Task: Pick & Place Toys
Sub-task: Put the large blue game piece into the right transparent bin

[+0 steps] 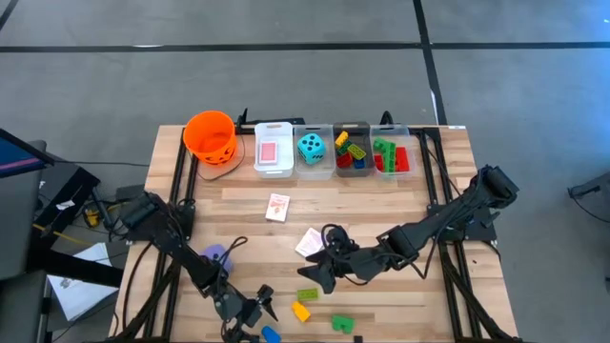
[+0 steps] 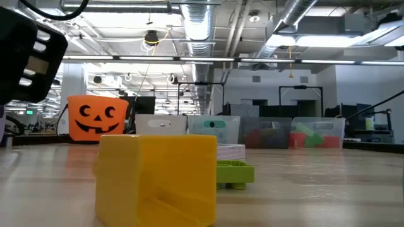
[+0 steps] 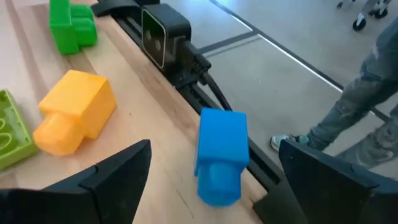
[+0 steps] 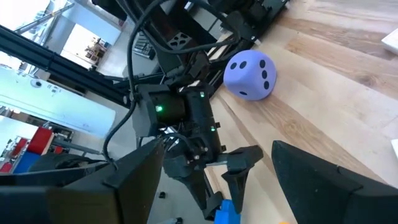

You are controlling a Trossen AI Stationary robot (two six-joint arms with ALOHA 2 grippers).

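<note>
A blue brick (image 3: 222,134) lies on its side at the table's near edge. My left gripper (image 3: 214,149) is open just above it, one finger on either side and neither touching; in the high view it is at the near edge (image 1: 257,310). A yellow brick (image 3: 74,109), a flat light-green brick (image 3: 9,127) and a green brick (image 3: 69,25) lie close by. My right gripper (image 1: 319,270) is open and empty over the table's middle, facing the purple die (image 4: 250,74). Two cards (image 1: 277,207) (image 1: 310,242) lie flat on the table.
At the far edge stand an orange pumpkin bucket (image 1: 211,135) and a row of bins: one with a card (image 1: 274,151), one with a teal die (image 1: 311,148), two with bricks (image 1: 353,152) (image 1: 392,155). A person's legs (image 3: 354,106) show beyond the near edge.
</note>
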